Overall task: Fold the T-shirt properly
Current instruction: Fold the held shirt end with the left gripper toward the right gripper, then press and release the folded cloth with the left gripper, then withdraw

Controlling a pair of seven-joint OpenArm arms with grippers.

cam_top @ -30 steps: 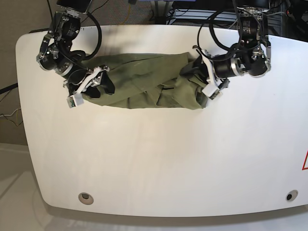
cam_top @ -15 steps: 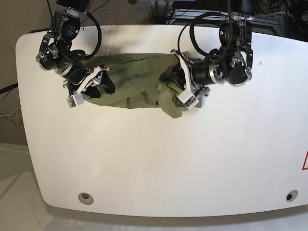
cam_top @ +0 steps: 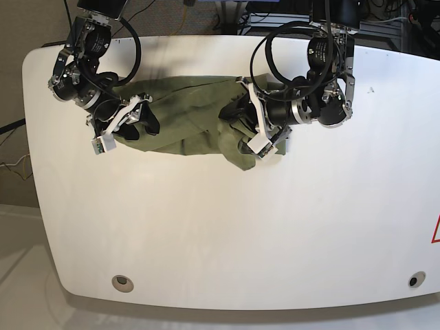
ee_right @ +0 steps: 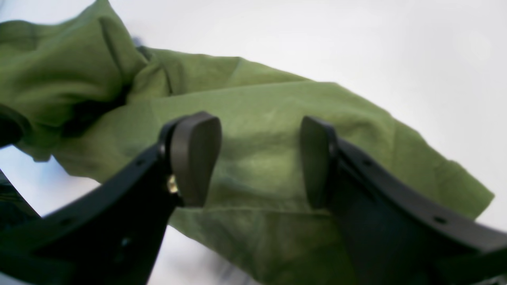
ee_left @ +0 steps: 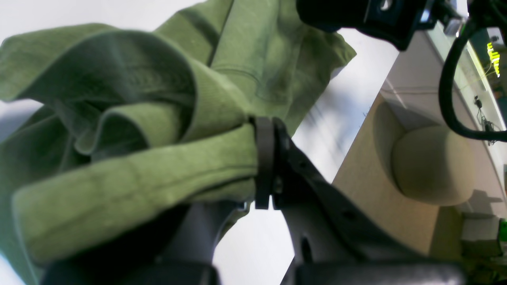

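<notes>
Table (cam_top: 206, 234): white, bare at the near side.
T-shirt (cam_top: 185, 117): bunched at the far side, between 2 arms.
Left gripper (ee_left: 264, 166): clamped tight on a shirt fold.
Right gripper (ee_right: 259, 158): jaws apart over the cloth, gripping nothing.

We are seeing the T-shirt (cam_top: 185, 120) lying bunched on the table (cam_top: 220, 227), stretching between our two grippers. Our left gripper (cam_top: 249, 130) is sitting at one end with cloth pinched between its jaws; our right gripper (cam_top: 127, 122) is straddling the opposite end.
</notes>
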